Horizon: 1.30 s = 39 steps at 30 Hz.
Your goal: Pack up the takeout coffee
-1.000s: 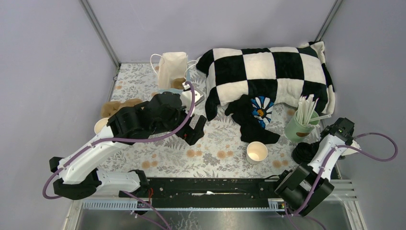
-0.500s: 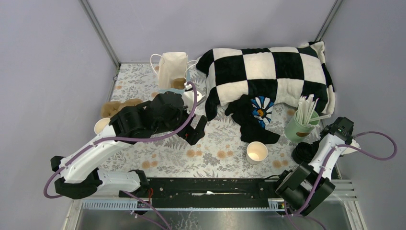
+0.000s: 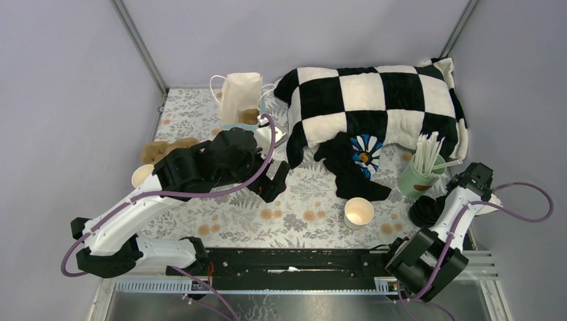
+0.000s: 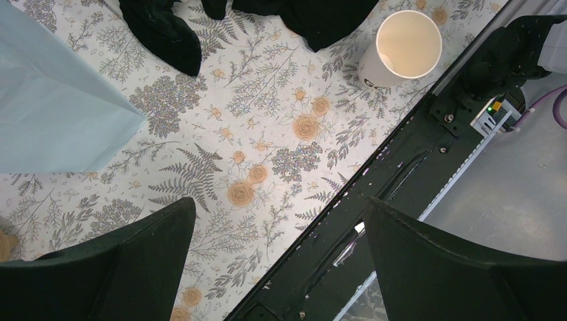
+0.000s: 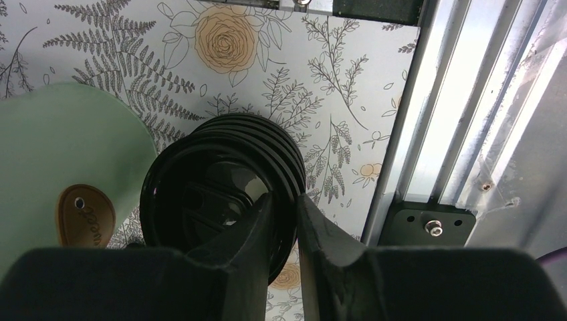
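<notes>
The takeout coffee cup (image 3: 359,212) stands upright, open-topped and without a lid, on the floral table near the front; it also shows in the left wrist view (image 4: 408,45). My left gripper (image 3: 274,182) hovers left of it, open and empty (image 4: 277,221). A stack of black lids (image 3: 422,212) stands upright by the right edge. My right gripper (image 3: 436,204) is closing on the rim of the top lid (image 5: 220,194), one finger inside and one outside (image 5: 294,200).
A mint-green cup of white straws (image 3: 416,179) stands beside the lids (image 5: 60,154). A checkered cushion (image 3: 374,100) and black cloth (image 3: 354,167) fill the back. A white bag (image 3: 241,93), a light-blue bag (image 4: 53,114) and nested cups (image 3: 140,175) are left. A black rail (image 3: 301,259) runs along the front.
My left gripper has barely moved. The right gripper stays at the lid stack.
</notes>
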Each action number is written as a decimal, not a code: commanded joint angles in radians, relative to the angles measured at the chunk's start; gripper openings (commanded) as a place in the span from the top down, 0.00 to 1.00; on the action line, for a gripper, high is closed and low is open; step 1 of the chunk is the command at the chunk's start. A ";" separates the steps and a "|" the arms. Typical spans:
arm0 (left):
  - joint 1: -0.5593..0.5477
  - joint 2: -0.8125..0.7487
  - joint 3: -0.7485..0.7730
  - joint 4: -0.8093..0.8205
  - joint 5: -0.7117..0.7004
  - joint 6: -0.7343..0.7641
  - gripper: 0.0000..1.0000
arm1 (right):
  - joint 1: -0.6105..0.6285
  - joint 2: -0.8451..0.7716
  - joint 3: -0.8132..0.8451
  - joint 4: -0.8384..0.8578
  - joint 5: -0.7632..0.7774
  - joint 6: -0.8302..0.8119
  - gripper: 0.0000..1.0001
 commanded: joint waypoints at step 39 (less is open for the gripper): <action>-0.009 -0.086 -0.025 0.047 -0.026 0.035 0.01 | 0.030 0.018 0.731 -0.236 0.205 -0.200 0.87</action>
